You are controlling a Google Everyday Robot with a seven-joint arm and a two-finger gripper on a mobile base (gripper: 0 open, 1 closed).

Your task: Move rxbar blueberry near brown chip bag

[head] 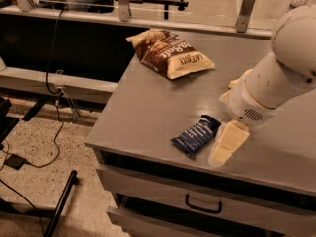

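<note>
Here, the cream gripper [224, 147] hovers just beside the small navy-blue glossy-wrapped snack bar [196, 135]; I cannot tell its grip.
</note>
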